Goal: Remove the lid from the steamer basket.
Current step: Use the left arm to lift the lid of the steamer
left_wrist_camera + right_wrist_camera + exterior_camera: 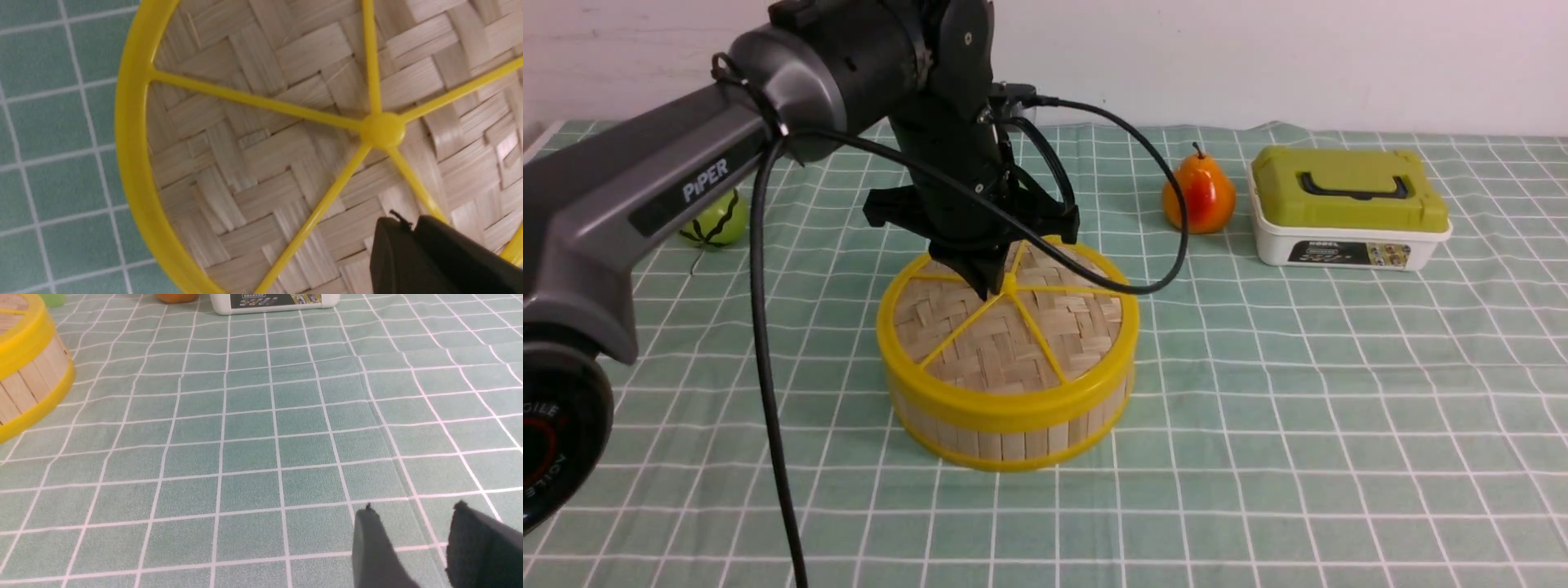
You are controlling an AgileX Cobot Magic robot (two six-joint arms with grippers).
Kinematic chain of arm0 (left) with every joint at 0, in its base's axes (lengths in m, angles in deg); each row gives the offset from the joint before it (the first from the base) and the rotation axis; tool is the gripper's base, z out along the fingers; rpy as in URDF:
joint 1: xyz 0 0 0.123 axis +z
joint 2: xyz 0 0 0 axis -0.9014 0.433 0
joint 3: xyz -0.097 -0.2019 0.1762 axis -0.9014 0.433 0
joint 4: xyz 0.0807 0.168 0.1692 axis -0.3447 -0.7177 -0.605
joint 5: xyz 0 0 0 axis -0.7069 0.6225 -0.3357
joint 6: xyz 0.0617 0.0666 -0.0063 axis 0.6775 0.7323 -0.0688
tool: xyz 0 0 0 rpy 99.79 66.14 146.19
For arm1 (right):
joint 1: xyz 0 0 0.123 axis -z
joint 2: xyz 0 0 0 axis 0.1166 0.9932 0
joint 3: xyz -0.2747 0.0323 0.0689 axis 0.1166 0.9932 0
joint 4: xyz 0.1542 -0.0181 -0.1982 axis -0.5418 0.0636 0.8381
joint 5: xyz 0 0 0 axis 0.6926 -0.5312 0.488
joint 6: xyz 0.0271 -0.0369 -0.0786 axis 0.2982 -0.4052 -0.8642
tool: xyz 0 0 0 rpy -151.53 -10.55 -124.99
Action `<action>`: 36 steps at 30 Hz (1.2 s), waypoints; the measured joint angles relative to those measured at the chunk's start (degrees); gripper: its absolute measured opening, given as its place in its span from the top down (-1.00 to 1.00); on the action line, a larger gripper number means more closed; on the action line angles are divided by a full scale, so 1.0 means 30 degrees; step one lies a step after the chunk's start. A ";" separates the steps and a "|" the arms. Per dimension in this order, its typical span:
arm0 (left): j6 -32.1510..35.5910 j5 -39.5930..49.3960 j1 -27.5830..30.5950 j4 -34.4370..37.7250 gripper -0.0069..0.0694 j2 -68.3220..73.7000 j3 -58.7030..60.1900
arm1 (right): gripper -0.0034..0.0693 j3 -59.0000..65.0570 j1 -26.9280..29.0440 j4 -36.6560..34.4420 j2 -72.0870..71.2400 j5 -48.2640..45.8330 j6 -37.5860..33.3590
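The lid (1013,327), woven bamboo with a yellow rim and spokes, sits on the steamer basket (1005,441) at the middle of the green checked cloth. My left gripper (991,287) points down over the lid, just beside its central knob (383,130). In the left wrist view the left gripper (410,222) has its jaws pressed together with nothing between them, and one spoke runs behind a finger. My right gripper (412,514) is open and empty, low over bare cloth, right of the basket (28,388). It is out of the front view.
An orange-red pear (1197,196) and a white box with an olive-green lid (1347,214) stand at the back right. A green striped ball (715,222) lies at the back left. The left arm's black cable (1143,269) hangs over the lid's right side.
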 joint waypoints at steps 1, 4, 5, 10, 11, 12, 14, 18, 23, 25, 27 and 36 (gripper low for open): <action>0.0000 -0.0143 0.0000 0.0002 0.58 0.0000 0.0000 | 0.24 0.0000 0.0000 0.0000 0.0000 0.0000 0.0000; -0.0017 -0.1287 0.0000 0.0198 0.28 0.0067 -0.0015 | 0.24 0.0000 0.0000 0.0000 0.0000 0.0000 0.0000; -0.0015 -0.1480 0.0000 0.0255 0.22 0.0138 -0.0038 | 0.24 0.0000 0.0000 0.0000 0.0000 0.0000 0.0000; -0.0015 -0.2075 0.0000 0.0277 0.01 0.0825 -0.0061 | 0.24 0.0000 0.0000 0.0000 0.0000 0.0000 0.0000; -0.0015 -0.2119 0.0000 0.0214 0.00 0.0887 -0.0061 | 0.24 0.0000 0.0000 0.0000 0.0000 0.0000 0.0000; -0.0015 -0.2137 0.0000 0.0119 -0.01 0.0984 -0.0061 | 0.24 0.0000 0.0000 0.0000 0.0000 0.0000 0.0000; -0.0015 -0.2197 0.0000 -0.0007 -0.01 0.1078 -0.0061 | 0.24 0.0000 0.0000 0.0000 0.0000 0.0000 0.0000; -0.0015 -0.2358 0.0000 -0.0068 -0.01 0.1161 -0.0061 | 0.24 0.0000 0.0000 0.0000 0.0000 0.0000 0.0000; -0.0015 -0.2755 0.0000 -0.0103 -0.01 0.1524 -0.0061 | 0.24 0.0000 0.0000 0.0000 0.0000 0.0000 0.0000; -0.0015 -0.2797 0.0000 -0.0131 -0.01 0.1600 -0.0061 | 0.24 0.0000 0.0000 0.0000 0.0000 0.0000 0.0000; -0.0015 -0.2797 0.0000 -0.0191 0.00 0.1707 -0.0061 | 0.24 0.0000 0.0000 0.0000 0.0000 0.0000 0.0000; -0.0015 -0.2828 0.0000 -0.0303 0.17 0.1707 -0.0061 | 0.24 0.0000 0.0000 0.0000 0.0000 0.0000 0.0000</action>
